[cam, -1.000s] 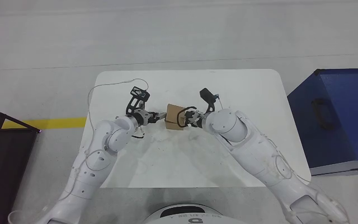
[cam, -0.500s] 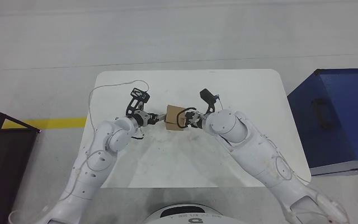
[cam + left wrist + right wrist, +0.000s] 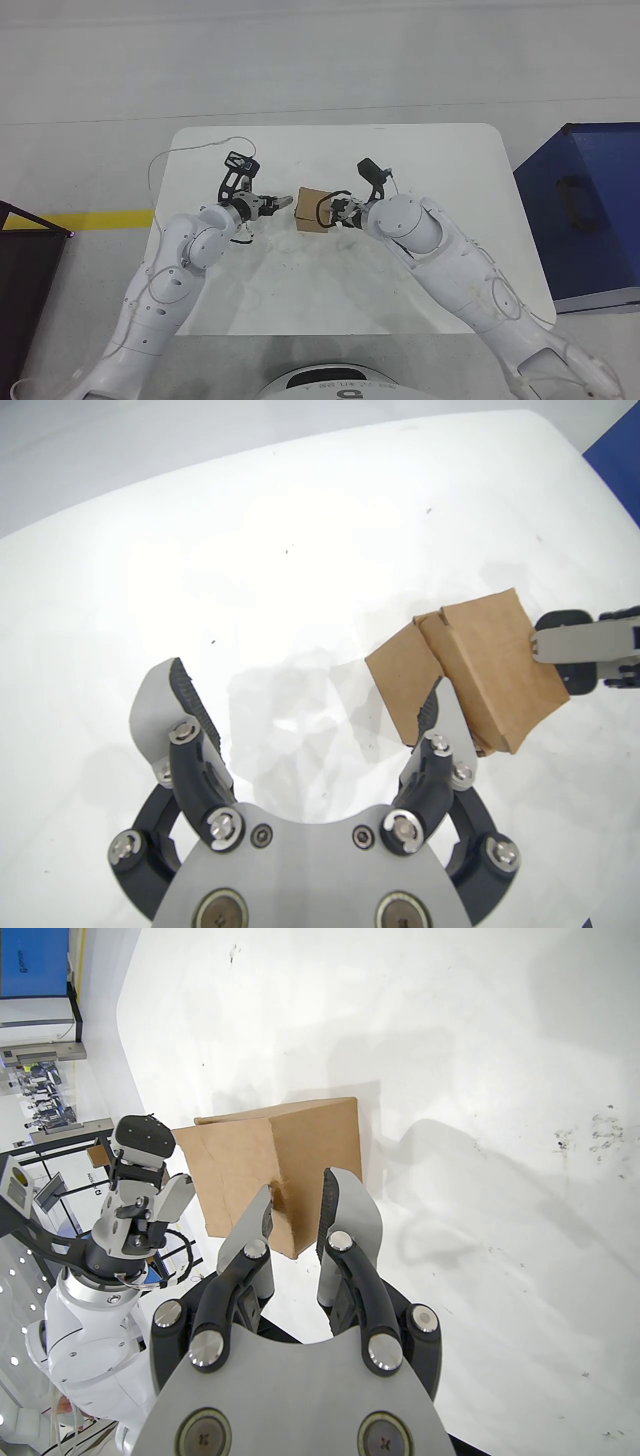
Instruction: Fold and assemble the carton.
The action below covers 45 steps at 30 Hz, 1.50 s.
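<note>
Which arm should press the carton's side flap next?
Probably left. The left tool is open and free, one finger beside the flap; the right tool is part open around the carton's corner, not clamped on it.

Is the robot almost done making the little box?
Partway, it seems. Done: the carton already has a box shape. In hand: the right gripper is part open around one corner, while the left gripper is open beside it, one finger close to an end flap. Left: that flap looks not fully closed, so it likely needs pressing shut.
</note>
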Each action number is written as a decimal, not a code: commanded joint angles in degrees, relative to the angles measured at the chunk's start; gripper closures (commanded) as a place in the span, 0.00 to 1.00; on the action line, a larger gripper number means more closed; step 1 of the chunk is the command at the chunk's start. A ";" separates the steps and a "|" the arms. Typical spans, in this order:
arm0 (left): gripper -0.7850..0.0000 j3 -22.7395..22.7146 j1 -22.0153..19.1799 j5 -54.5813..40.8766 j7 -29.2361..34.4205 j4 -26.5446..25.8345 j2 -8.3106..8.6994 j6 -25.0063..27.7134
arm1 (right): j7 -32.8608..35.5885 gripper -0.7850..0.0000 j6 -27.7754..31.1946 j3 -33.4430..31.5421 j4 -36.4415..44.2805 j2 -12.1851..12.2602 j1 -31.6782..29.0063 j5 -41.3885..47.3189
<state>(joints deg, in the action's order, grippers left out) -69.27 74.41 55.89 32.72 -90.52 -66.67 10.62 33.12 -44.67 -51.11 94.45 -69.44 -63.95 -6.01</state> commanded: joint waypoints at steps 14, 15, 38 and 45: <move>0.00 4.99 -3.14 4.23 -1.26 3.43 -0.83 0.90 | -0.03 0.74 -0.66 -0.15 0.19 -0.17 0.14 -0.33; 0.00 5.20 -3.28 4.80 -1.31 3.58 -0.85 0.77 | -0.04 0.74 -0.69 -0.22 0.32 -0.16 0.09 -0.38; 0.00 -6.92 3.68 -22.59 -5.91 2.01 -0.19 3.84 | -8.42 1.00 3.33 -1.08 6.26 -0.75 -2.36 -0.99; 0.00 -9.17 6.18 -29.96 -4.86 1.85 0.05 5.24 | -5.74 1.00 1.47 4.54 0.25 -2.46 3.34 -1.87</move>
<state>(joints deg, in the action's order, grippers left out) -78.25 80.43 26.15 27.70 -88.71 -66.66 15.77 26.67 -42.76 -47.24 95.37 -71.79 -61.25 -7.43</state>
